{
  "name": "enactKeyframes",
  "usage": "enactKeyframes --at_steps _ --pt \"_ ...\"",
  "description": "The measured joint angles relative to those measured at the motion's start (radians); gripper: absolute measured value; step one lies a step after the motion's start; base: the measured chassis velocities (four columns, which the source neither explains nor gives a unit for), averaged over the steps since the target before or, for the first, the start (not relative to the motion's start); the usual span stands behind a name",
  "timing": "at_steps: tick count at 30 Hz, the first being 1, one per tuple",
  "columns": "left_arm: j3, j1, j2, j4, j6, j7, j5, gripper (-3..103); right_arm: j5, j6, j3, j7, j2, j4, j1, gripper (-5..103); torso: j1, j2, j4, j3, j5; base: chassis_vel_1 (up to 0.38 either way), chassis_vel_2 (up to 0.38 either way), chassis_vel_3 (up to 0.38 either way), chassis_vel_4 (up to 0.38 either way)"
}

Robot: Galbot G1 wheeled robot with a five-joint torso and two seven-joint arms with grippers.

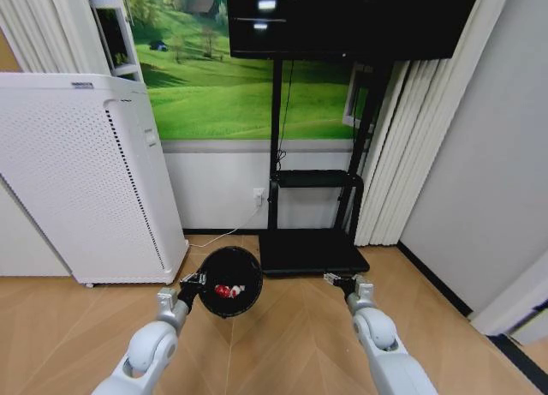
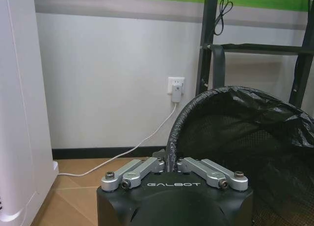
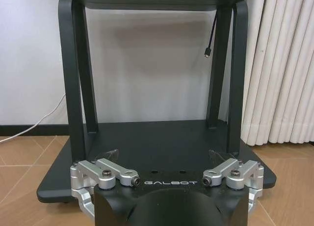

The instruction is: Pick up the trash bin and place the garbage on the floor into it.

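Observation:
The trash bin (image 1: 231, 275), a small black round mesh basket with a black liner, is held up above the floor (image 1: 291, 335). My left gripper (image 1: 198, 281) is shut on its near-left rim. The left wrist view shows that gripper (image 2: 170, 158) clamped on the bin's rim (image 2: 179, 123). A red-and-white lump of garbage (image 1: 227, 290) lies inside the bin. My right gripper (image 1: 335, 279) hovers open and holds nothing, to the right of the bin, in front of the black stand. In the right wrist view this gripper (image 3: 163, 156) has its clear fingertips (image 3: 112, 153) spread wide.
A tall white perforated appliance (image 1: 77, 181) stands at the left. A black TV stand with a flat base (image 1: 312, 251) is straight ahead against the wall. A white cable runs from a wall socket (image 2: 175, 86). Curtains (image 1: 411, 146) and a grey wall close the right side.

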Motion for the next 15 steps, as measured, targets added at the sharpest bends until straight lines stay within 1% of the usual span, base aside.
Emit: enactKeyframes --at_steps 2,3,4,6,11,12,13,15 --pt "-0.002 0.001 0.000 -0.002 0.000 0.000 0.000 4 -0.001 -0.001 -0.001 -0.005 -0.001 -0.004 0.002 100 0.000 0.000 0.0001 0.000 0.0000 -0.121 -0.076 0.077 0.089" --pt "-0.004 0.001 0.000 -0.003 0.001 0.000 0.000 4 -0.001 -0.001 -0.004 -0.010 -0.001 -0.009 0.005 100 0.000 0.000 -0.0002 0.000 -0.0002 -0.139 -0.132 0.121 0.141" --pt "-0.006 0.000 0.001 -0.004 0.001 0.000 -0.001 4 -0.001 -0.001 -0.007 -0.014 -0.001 -0.012 0.007 100 0.000 0.000 -0.0001 0.000 0.0005 -0.139 -0.156 0.153 0.141" --pt "-0.008 -0.001 0.002 -0.003 0.001 0.000 -0.001 4 -0.001 -0.001 -0.009 -0.016 -0.001 -0.013 0.008 100 0.000 0.000 -0.0001 0.000 0.0000 -0.160 -0.175 0.168 0.161" --pt "-0.007 -0.008 0.002 0.003 0.001 0.000 -0.001 4 -0.010 -0.002 -0.017 -0.021 0.001 -0.023 0.012 100 0.000 0.000 -0.0004 0.000 0.0007 -0.242 -0.215 0.220 0.231" --pt "-0.006 -0.011 0.002 0.004 0.001 0.000 -0.001 4 -0.011 -0.002 -0.020 -0.023 0.000 -0.025 0.013 100 0.000 0.000 -0.0002 0.000 -0.0008 -0.272 -0.248 0.268 0.260" --pt "-0.006 -0.011 0.002 0.004 0.001 0.000 -0.001 4 -0.011 -0.002 -0.020 -0.023 0.000 -0.025 0.013 100 0.000 0.000 -0.0002 0.000 -0.0008 -0.272 -0.248 0.268 0.260" --pt "-0.002 -0.019 0.001 0.007 0.001 -0.001 -0.001 4 -0.012 -0.001 -0.026 -0.028 -0.003 -0.032 0.014 100 0.000 0.000 -0.0003 0.000 0.0008 -0.250 -0.260 0.259 0.285"
